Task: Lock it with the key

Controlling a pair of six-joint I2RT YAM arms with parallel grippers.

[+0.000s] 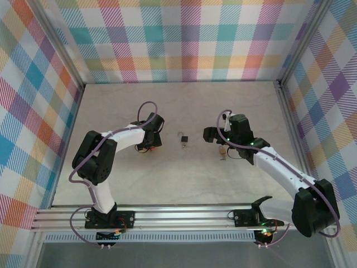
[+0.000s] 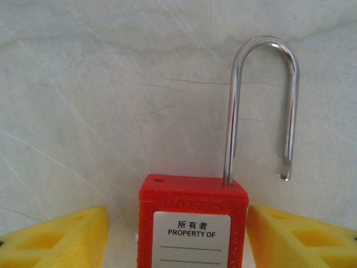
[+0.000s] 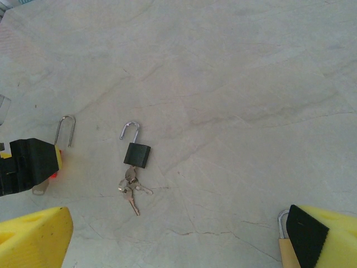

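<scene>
Mid-table (image 1: 184, 184), between the two arms, a black lock (image 1: 183, 137) lying flat, shackle swung open, a small bunch of keys (image 3: 131, 191) touching its bottom end; key in the keyhole or not, impossible to tell. To its left in the top view, the left gripper (image 2: 178, 243) down low over the table, astride a red lock (image 2: 192, 220) with a white label reading PROPERTY OF. Jaws partway open: one yellow finger (image 2: 295, 237) right up against the red body, the other (image 2: 61, 237) apart from it, a strip of table showing between, so no squeeze from both sides. Steel shackle (image 2: 262, 100) of the red lock open too, long leg seated in the body, short notched end free and off to one side. On the far side of the black lock, the right gripper (image 3: 178, 240) spread wide, gripping nothing. Just beside one of its fingers (image 3: 326, 234), a brass lock (image 3: 285, 248), mostly hidden by that finger; touching or not, hard to say. From the right wrist, black lock and keys in plain sight, and further left the red lock's shackle poking out past the left gripper. Plaid walls (image 1: 184, 39) around the pale, veined tabletop.
</scene>
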